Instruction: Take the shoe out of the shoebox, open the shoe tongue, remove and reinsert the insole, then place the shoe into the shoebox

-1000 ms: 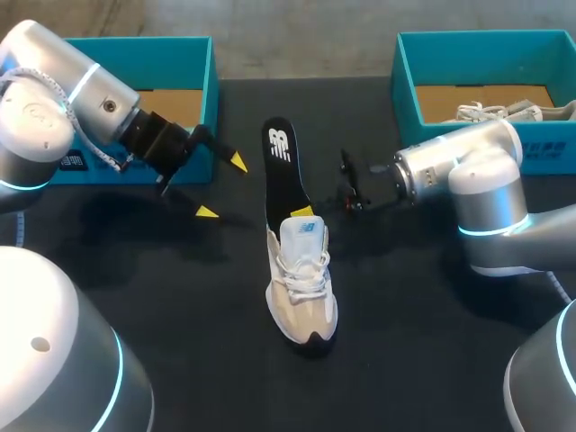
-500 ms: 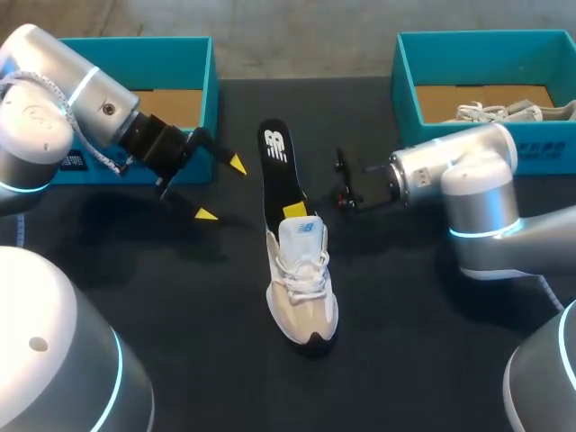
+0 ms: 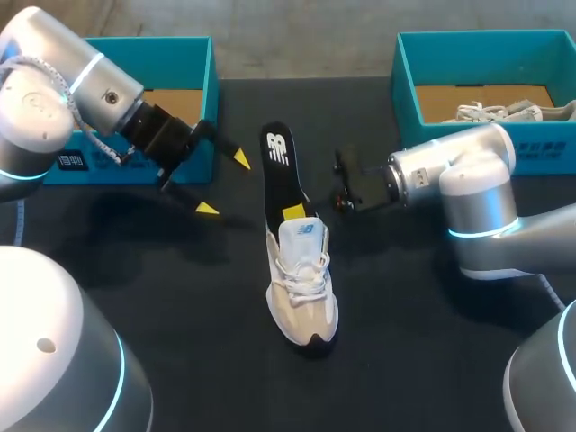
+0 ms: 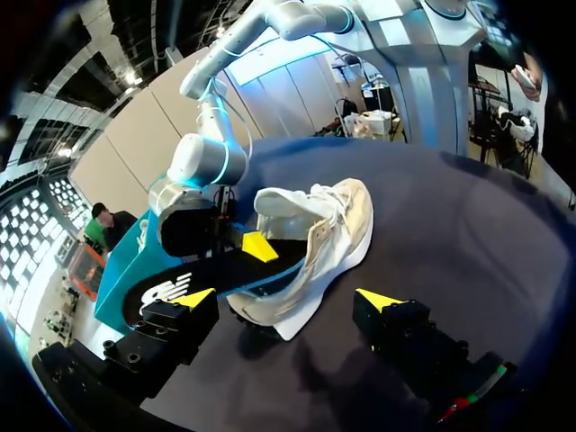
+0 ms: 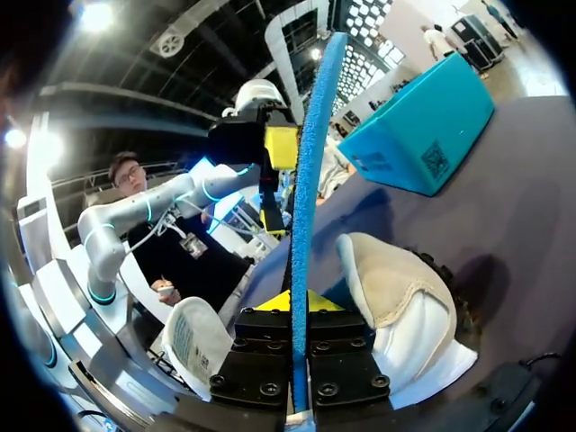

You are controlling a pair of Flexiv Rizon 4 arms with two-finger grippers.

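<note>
- Shoe out of the box, sole down on the dark surface, approx. mid-way btw the two arms.
- Long axis runs near-to-far: toe twd the robot, heel and opening away. Tongue stands up at the opening.
- Insole black, logo face up, roughly in line w/ the shoe, far end leaning slightly to the robot's left. Logo (heel) end points away; front end is down in the shoe's opening behind the tongue.
- Right end effector comes in from the right and is clamped on the insole just above the opening, one yellow tip showing on the insole's top face. Right wrist view: insole seen edge-on, pinched btw the closed fingers of the right end effector, shoe just beside.
- Left end effector hangs left of the insole, fingers spread wide, touching nothing. Left wrist view: shoe and insole ahead of the left end effector, apart from both yellow tips.
- Left shoebox teal, at the far left, just behind the left end effector.
- Right shoebox teal, far right, w/ a second shoe inside.
</note>
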